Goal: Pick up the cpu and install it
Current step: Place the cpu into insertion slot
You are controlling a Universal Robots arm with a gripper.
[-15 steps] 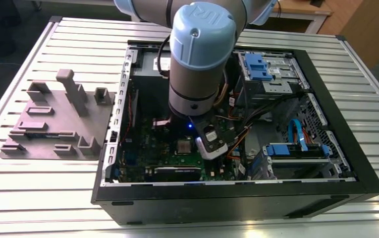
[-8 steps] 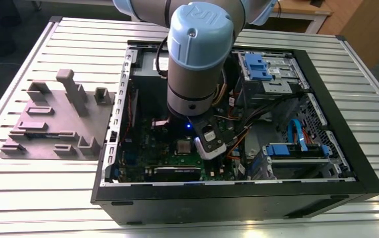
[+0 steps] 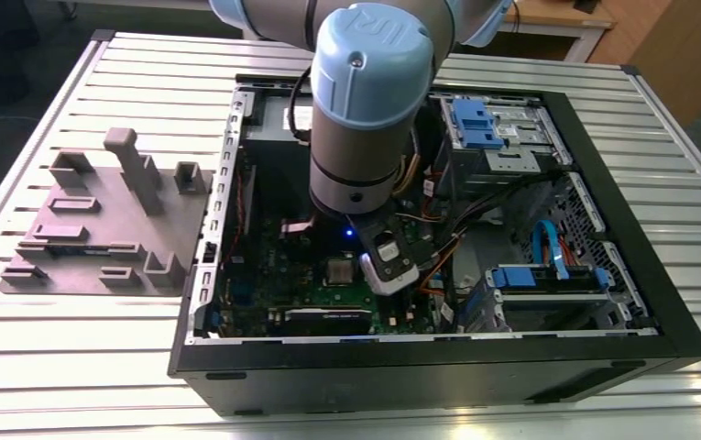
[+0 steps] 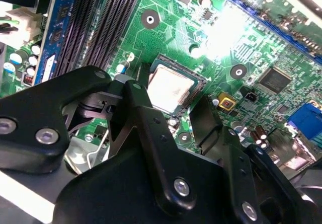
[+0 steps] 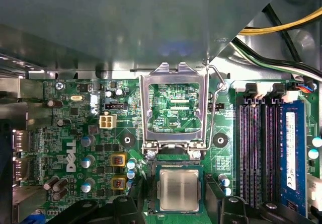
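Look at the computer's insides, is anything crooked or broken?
Nothing looks broken or spilled. The cpu lies flat and straight in its socket on the green board. The metal socket frame beside it stands flipped open, not clamped down.

Cpu (image 5: 178,190) — dull silvery metal, socket frame (image 5: 146,108) shiny steel
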